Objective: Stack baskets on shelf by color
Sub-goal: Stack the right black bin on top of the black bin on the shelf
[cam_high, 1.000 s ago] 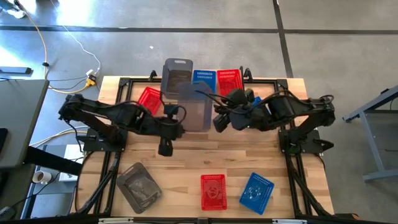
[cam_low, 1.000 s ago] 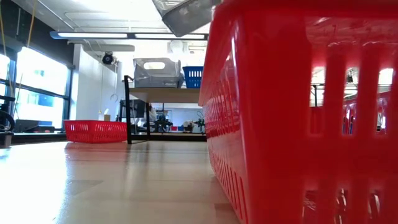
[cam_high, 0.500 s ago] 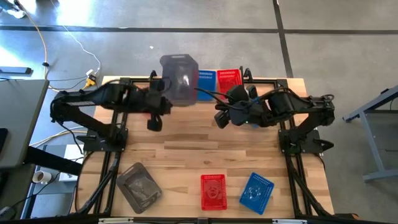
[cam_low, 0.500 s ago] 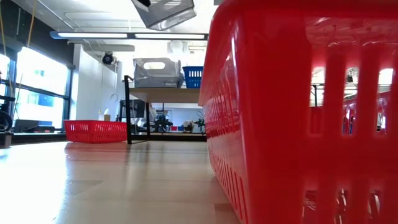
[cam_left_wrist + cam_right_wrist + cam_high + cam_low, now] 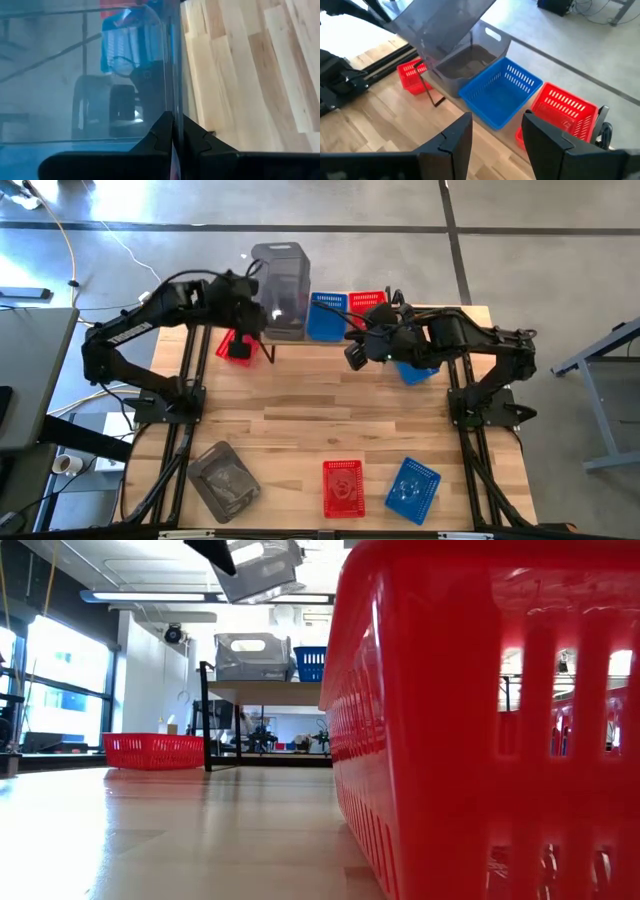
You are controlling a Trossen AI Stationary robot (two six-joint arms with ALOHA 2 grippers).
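Observation:
My left gripper (image 5: pixel 172 120) is shut on a translucent smoky grey basket (image 5: pixel 279 275) and carries it in the air over the left end of the shelf (image 5: pixel 265 692). A second grey basket (image 5: pixel 470 56), a blue basket (image 5: pixel 500 92) and a red basket (image 5: pixel 565 112) sit on the shelf top by their bottoms. My right gripper (image 5: pixel 495 137) is open and hovers over the table just in front of the blue basket, touching nothing. Another red basket (image 5: pixel 238 343) rests on the table by the shelf's left leg. My left gripper pinches one side wall of the grey basket (image 5: pixel 172 95), with a finger on each face of the thin wall. The basket is lifted clear and tilted (image 5: pixel 260 565) above the grey basket on the shelf.
A blue basket (image 5: pixel 415 367) lies on the table under my right arm. Along the near edge sit a grey basket (image 5: pixel 225 480), a red basket (image 5: pixel 343 485) and a blue basket (image 5: pixel 412 486). The red one fills the right of the low view (image 5: pixel 480 720).
My left gripper has carried the grey basket from above the table's middle toward the far edge and to the left, up over the shelf's left end. The basket has stayed clear of the table. My right gripper has kept open.

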